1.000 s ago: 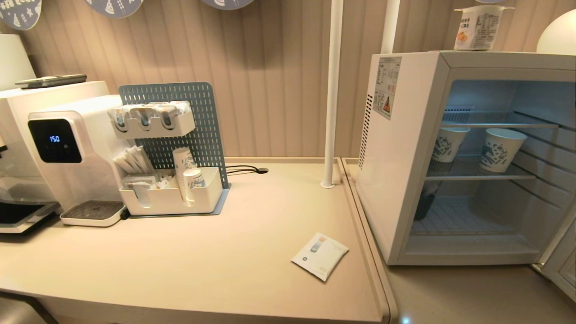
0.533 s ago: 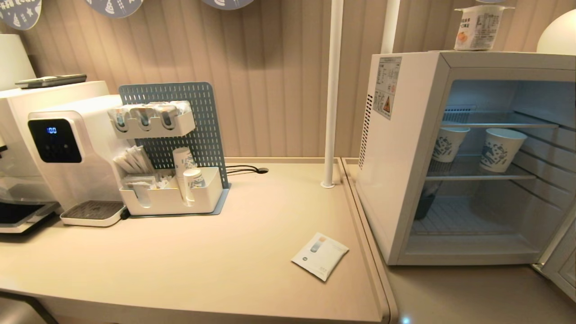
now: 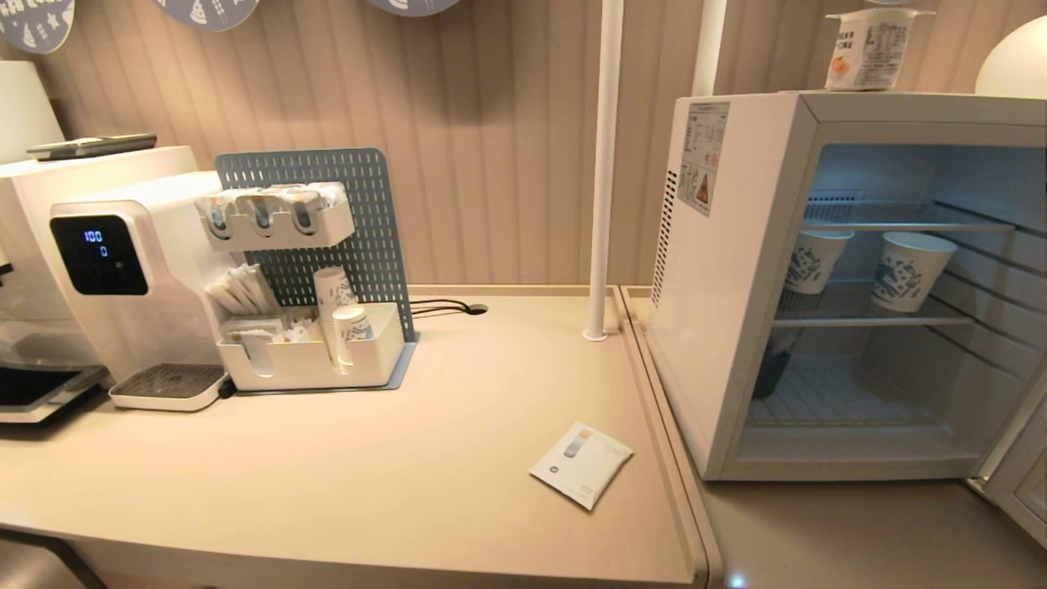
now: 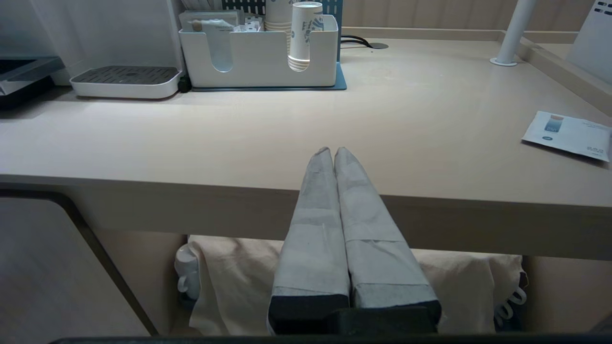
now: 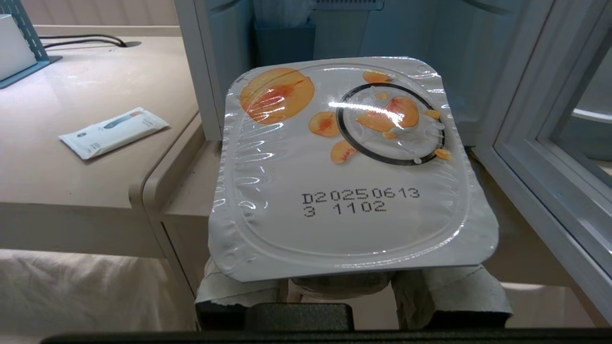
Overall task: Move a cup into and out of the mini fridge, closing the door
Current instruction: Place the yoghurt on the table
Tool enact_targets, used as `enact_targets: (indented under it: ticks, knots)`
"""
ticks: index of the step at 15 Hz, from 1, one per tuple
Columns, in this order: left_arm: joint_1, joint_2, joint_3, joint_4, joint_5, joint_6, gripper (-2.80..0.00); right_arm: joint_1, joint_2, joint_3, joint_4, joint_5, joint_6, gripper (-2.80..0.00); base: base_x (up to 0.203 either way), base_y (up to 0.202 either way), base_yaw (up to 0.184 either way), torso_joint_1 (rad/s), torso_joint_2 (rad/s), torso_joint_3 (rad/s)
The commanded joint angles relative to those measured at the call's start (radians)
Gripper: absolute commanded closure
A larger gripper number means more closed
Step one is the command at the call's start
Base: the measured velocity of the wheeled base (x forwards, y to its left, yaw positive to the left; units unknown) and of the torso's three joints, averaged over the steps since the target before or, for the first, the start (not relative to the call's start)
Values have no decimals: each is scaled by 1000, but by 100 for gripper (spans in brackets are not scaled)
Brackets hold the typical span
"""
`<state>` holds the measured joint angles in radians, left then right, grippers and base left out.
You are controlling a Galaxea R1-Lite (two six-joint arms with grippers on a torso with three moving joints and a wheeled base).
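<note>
My right gripper (image 5: 342,286) is shut on the cup (image 5: 344,162), a small white yogurt-style cup. Its foil lid, printed with orange fruit and a date code, hides the fingertips. The cup hangs low in front of the mini fridge (image 3: 736,286), whose interior is lit. The door (image 5: 564,143) stands swung open on the right, and only its edge (image 3: 1018,483) shows in the head view. My left gripper (image 4: 333,152) is shut and empty, below and in front of the table's front edge. Neither arm shows in the head view.
Another yogurt-style cup (image 3: 871,49) stands on the fridge's top. Two patterned paper cups (image 3: 814,260) (image 3: 908,270) sit on the middle wire shelf. A white sachet (image 3: 582,465) lies on the table (image 3: 409,458). A water dispenser (image 3: 123,278), a pegboard organiser (image 3: 315,343) and a white pole (image 3: 604,164) stand behind.
Only the digits on the water dispenser's display differ. Nothing else has moved.
</note>
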<state>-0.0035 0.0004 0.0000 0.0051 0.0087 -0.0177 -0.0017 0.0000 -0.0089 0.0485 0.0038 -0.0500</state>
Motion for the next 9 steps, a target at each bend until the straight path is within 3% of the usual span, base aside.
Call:
enact_targets:
  ticks: [1,7,9]
  knots:
    - [0,0,2,-1,1,-1,0,0,2,0,1,1,-1,0,-99,0,-9,0,12,4]
    - [-1,0,2,-1,1,-1,0,0,2,0,1,0,1,0,-188,0,2,2,0,2]
    - [0,0,2,-1,1,-1,0,0,2,1,0,-1,1,0,-67,0,0,1,0,3]
